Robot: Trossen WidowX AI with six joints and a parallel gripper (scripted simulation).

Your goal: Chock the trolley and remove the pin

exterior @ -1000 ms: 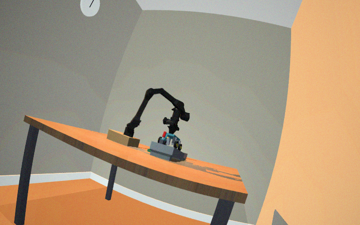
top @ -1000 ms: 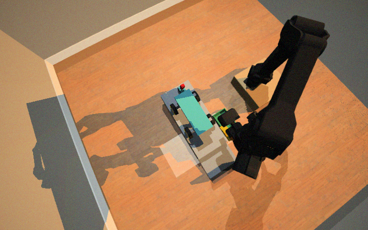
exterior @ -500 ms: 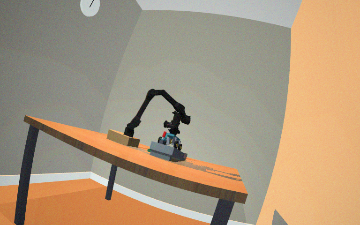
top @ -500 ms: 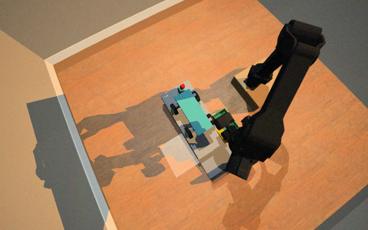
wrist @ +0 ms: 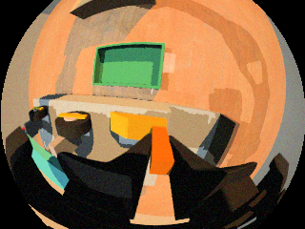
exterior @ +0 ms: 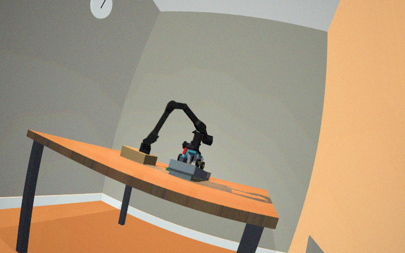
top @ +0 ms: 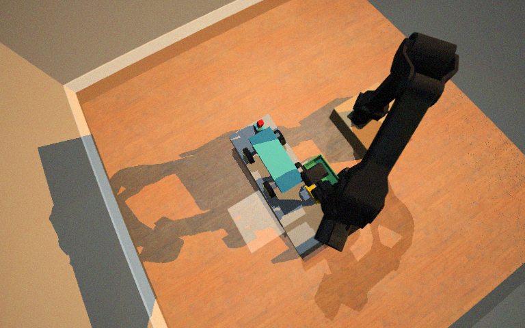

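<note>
Beside the trolley's (top: 275,158) downhill wheel (top: 305,177), the gripper (top: 315,192) held the yellow chock (top: 310,189) by its orange handle (wrist: 160,151), near the green tray (top: 322,162).

Wall clock (exterior: 101,8), tan block (exterior: 138,155) on table (exterior: 89,155)

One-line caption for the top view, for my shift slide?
Pincer shut on the yellow chock beside the trolley's downhill wheel; red-headed stop pin in place, green tray waiting.

I see a plain indoor room: grey walls (exterior: 227,89), a round wall clock (exterior: 101,7), white skirting board (exterior: 59,199), orange floor (exterior: 74,229) and 1 wooden table (exterior: 89,161).
</note>
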